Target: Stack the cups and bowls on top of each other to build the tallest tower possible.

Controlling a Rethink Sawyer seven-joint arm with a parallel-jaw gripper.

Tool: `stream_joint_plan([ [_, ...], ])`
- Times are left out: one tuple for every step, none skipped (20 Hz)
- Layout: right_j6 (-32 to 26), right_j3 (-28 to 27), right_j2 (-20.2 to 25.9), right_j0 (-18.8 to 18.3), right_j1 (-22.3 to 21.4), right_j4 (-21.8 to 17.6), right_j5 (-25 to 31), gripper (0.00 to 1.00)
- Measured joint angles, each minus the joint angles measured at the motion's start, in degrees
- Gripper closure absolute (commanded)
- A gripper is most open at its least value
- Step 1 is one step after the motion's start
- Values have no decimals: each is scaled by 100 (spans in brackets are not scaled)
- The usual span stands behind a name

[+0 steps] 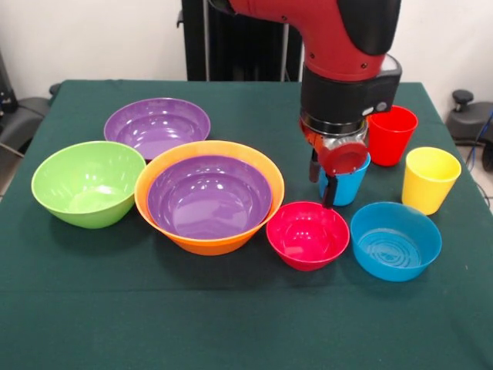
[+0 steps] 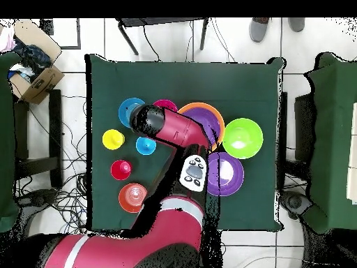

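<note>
From the front, the red and black arm (image 1: 339, 38) comes down over the green surface (image 1: 231, 308), and its gripper (image 1: 330, 189) hangs just in front of the blue cup (image 1: 348, 183), above the far rim of the small pink-red bowl (image 1: 307, 234); whether the jaws are open or closed cannot be made out. The red cup (image 1: 393, 135) stands behind the blue one, the yellow cup (image 1: 428, 179) beside it, and the small blue bowl (image 1: 395, 240) sits next to the pink-red bowl. One purple bowl (image 1: 209, 196) is nested in the large orange bowl (image 1: 166, 204), with the lime green bowl (image 1: 88, 183) and second purple bowl (image 1: 157, 125) nearby. From overhead, the arm covers part of the orange bowl, and a small orange bowl (image 2: 132, 197) sits apart near the surface's edge.
</note>
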Motion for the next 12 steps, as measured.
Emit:
stream_joint_plan([
  [0,2,-1,-1,21,25,-29,0],
  [0,3,-5,-1,47,50,-58,0],
  [0,2,-7,0,58,59,-69,0],
  [0,3,-12,-1,109,106,-111,0],
  [0,3,-12,-1,135,132,-141,0],
  [0,3,-12,0,148,147,-156,0],
  [0,3,-12,0,161,161,-172,0],
  [0,4,-12,0,198,213,-225,0],
  [0,4,-12,-1,222,244,-259,0],
  [0,4,-12,-1,259,287,-307,0],
  [0,4,-12,-1,283,310,-338,0],
  [0,3,-12,0,333,351,-398,0],
])
